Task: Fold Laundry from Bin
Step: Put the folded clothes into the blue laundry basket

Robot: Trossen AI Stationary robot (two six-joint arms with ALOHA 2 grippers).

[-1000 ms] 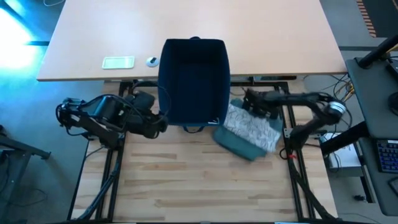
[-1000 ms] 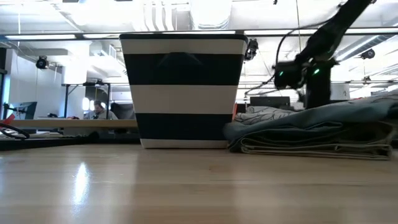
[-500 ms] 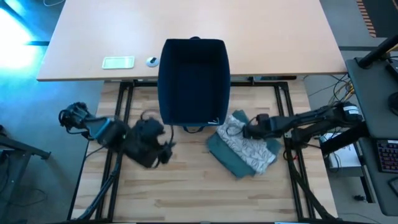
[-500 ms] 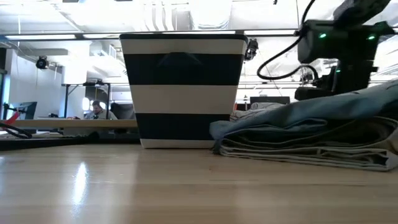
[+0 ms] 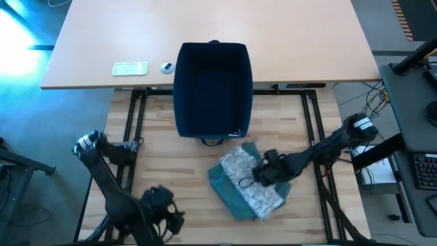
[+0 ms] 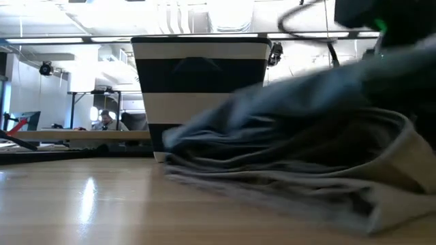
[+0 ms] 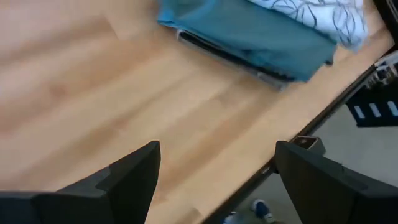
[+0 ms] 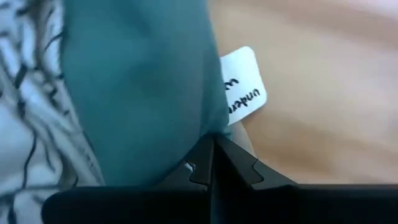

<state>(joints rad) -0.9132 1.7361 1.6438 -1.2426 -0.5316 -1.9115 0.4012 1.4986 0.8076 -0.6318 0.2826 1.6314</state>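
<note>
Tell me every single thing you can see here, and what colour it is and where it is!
Bin: one, navy blue with white stripes, at the far edge of the wooden table, looks empty from above.
Folded laundry stack: one pile on the table in front of the bin, grey-white patterned piece on top, teal-green piece under it, a tan layer at the bottom.
White label: one, sticking out beside the teal cloth.
Wooden table: one, light wood.
Tan desk: one, behind the bin.
Pale green flat thing: one, on the desk.
Small round thing: one, beside it.
Person: one, far back in the room.
Left claw: dark, open, near the table's front left.
Right claw: dark, shut on the laundry stack.
</note>
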